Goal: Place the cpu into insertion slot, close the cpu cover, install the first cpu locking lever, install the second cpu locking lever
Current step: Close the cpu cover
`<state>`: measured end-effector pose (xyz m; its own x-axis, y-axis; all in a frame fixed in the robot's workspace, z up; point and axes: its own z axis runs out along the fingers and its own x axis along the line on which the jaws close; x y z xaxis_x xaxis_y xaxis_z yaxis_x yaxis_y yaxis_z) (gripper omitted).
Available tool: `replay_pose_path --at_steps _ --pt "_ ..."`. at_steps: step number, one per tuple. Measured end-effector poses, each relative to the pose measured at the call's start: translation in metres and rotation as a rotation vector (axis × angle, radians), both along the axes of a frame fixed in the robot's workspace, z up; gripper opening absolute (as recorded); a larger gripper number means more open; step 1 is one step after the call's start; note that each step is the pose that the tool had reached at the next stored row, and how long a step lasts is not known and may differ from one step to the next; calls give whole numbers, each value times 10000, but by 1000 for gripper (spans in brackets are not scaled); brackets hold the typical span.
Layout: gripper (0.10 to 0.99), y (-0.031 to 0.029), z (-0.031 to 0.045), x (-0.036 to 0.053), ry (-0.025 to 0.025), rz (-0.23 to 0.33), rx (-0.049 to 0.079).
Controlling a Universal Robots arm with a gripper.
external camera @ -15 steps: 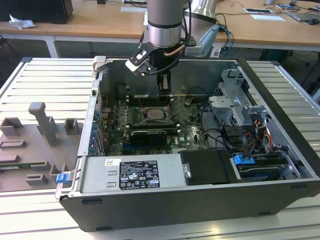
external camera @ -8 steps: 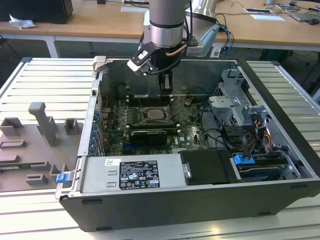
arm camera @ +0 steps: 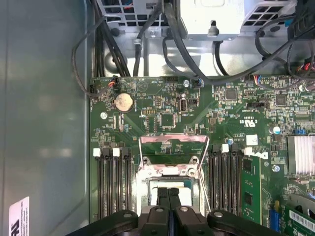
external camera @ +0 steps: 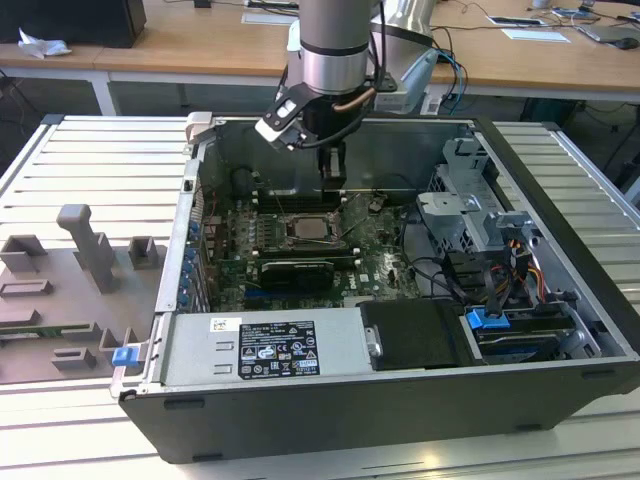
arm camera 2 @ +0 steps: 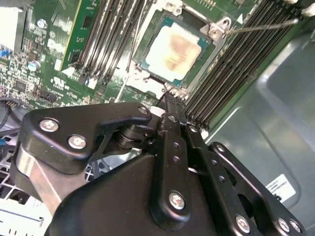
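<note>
- Exterior view: your gripper (external camera: 333,172) is hanging inside the open computer case (external camera: 400,430), with its fingers pointing down at the motherboard (external camera: 385,265).
- In both wrist views you are seeing its two fingers (arm camera: 162,196) pressing together, with nothing pinched between them.
- The cpu (arm camera 2: 173,49) is lying flat in its socket, pale top facing up. In the second wrist view it is sitting just beyond and below the fingertips.
- In the first wrist view the cpu cover (arm camera: 172,139) is standing raised off the socket. Its frame is sloping away from the fingertips, with the hinged edge nearest them.
- A thin locking lever (arm camera 2: 261,25) is reaching out from a far corner of the socket, across the memory slots (arm camera: 112,182).
- Those slots are running along both sides of the fingers.
</note>
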<state>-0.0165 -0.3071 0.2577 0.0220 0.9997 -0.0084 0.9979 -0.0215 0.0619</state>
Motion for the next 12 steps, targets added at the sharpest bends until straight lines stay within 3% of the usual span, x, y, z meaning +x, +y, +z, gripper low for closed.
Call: replay_pose_path --at_steps 5,8,12 --pt "106 0 3 187 50 0 -2" --pt "106 1 99 212 53 1 0" --pt "106 1 111 383 74 0 1"
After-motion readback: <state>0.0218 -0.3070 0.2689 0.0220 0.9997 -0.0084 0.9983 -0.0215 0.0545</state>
